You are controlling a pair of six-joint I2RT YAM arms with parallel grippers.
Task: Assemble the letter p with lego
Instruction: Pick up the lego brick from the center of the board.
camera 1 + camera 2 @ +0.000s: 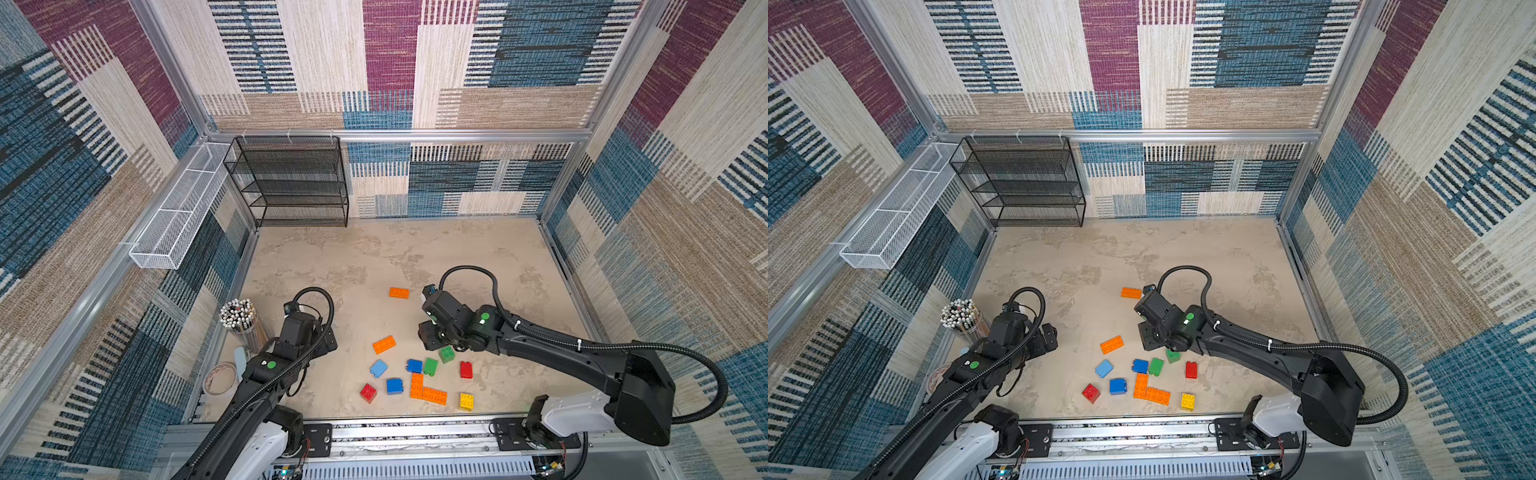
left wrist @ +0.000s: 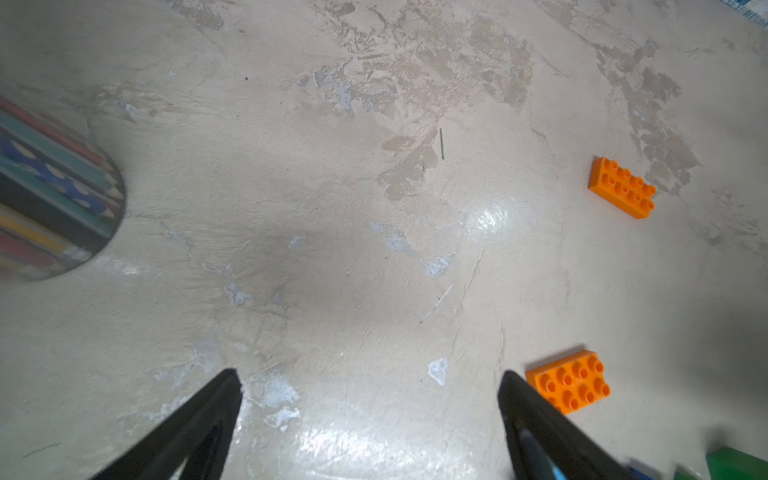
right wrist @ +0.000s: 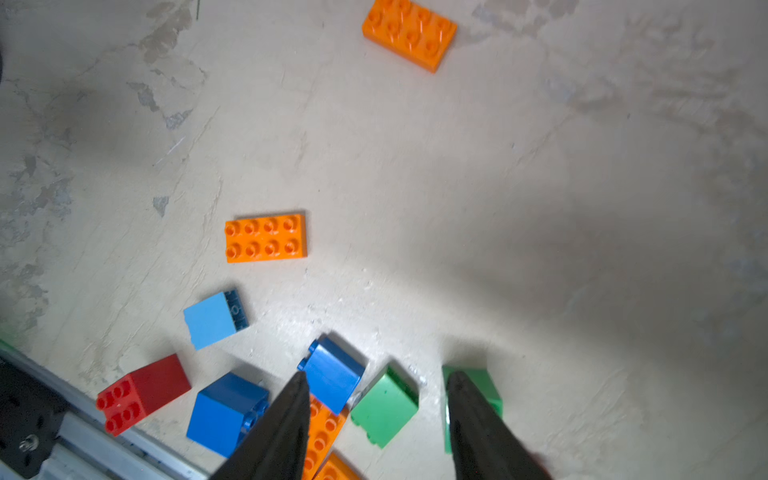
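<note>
Top views look down; wrist cameras hug the table.

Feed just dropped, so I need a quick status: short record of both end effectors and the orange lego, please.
left end effector: open, empty, over bare table
right end effector: open, nothing clamped, above a green brick
orange L: two long bricks touching, flat on the table
far orange brick: alone, studs up
middle orange brick: alone, studs up
assembly: no p formed yet
</note>
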